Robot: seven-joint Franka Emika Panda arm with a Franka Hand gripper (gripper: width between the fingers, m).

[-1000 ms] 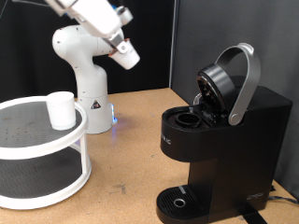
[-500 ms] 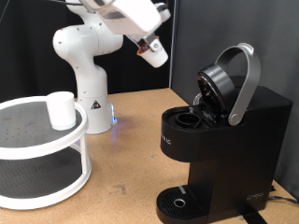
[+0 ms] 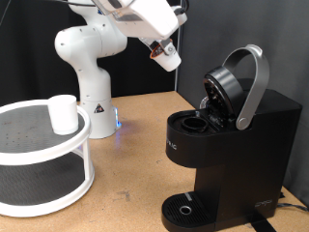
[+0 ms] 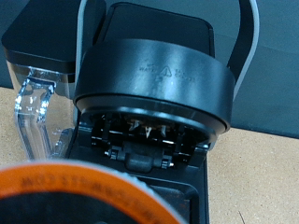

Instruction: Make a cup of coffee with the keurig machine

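Observation:
The black keurig machine [image 3: 232, 145] stands at the exterior view's right with its silver-handled lid raised and the pod chamber [image 3: 193, 124] uncovered. My gripper [image 3: 166, 53] hangs in the air above and to the left of the open lid, apart from the machine. In the wrist view an orange-rimmed pod [image 4: 75, 191] fills the near edge, held at the gripper, and the open brew head [image 4: 154, 84] lies straight ahead of it. The white cup [image 3: 64, 113] stands on the top tier of a round white rack [image 3: 39, 145] at the left.
The arm's white domed base [image 3: 87, 68] stands behind the rack. A circular drip tray [image 3: 183, 208] sits empty at the machine's foot. A clear water tank [image 4: 37, 112] shows beside the brew head. Brown tabletop lies between rack and machine.
The gripper has swung to the exterior view's right, from near the arm's base toward the machine's open lid. Cup, rack and machine have not moved.

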